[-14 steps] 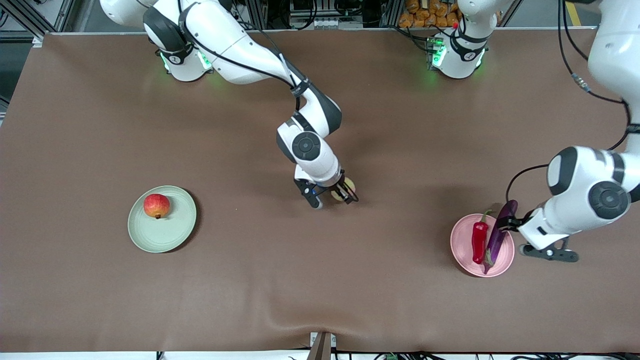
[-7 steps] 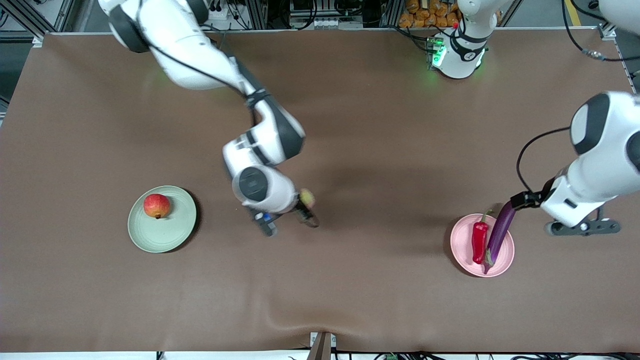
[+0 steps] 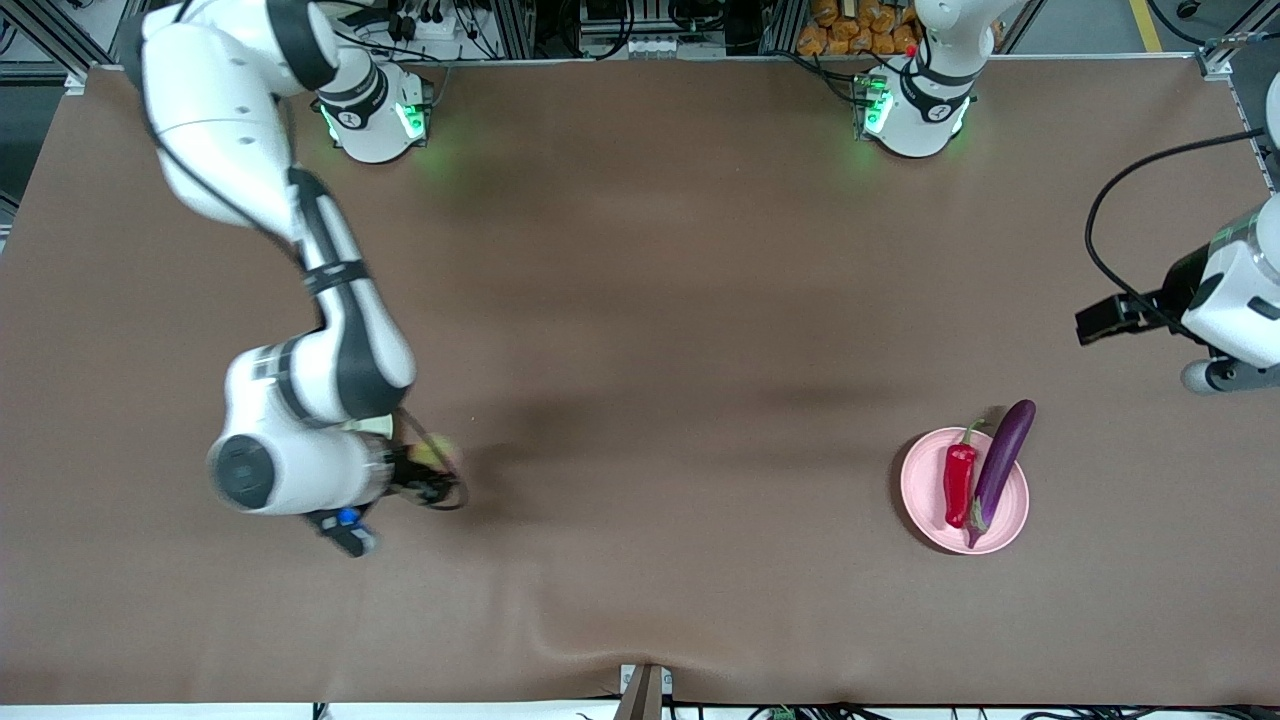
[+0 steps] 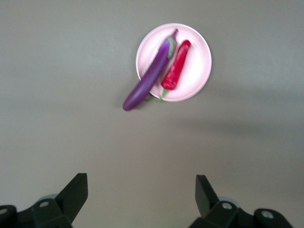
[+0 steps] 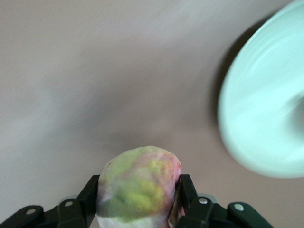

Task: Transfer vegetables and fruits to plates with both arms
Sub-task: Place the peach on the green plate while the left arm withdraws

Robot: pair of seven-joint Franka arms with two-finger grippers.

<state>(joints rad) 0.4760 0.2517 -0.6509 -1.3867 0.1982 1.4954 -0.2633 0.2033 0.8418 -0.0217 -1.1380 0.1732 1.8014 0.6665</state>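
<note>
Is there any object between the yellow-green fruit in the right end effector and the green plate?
Nothing visible. The right end effector is shut on the yellow-green fruit, and in the right wrist view only bare brown table lies between it and the green plate.

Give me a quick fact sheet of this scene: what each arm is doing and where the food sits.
right gripper: shut on the yellow-green fruit, in the air near the green plate
left gripper: open, empty, high above the table
pink plate: holds the red chili pepper and the purple eggplant, whose tip overhangs the rim
</note>
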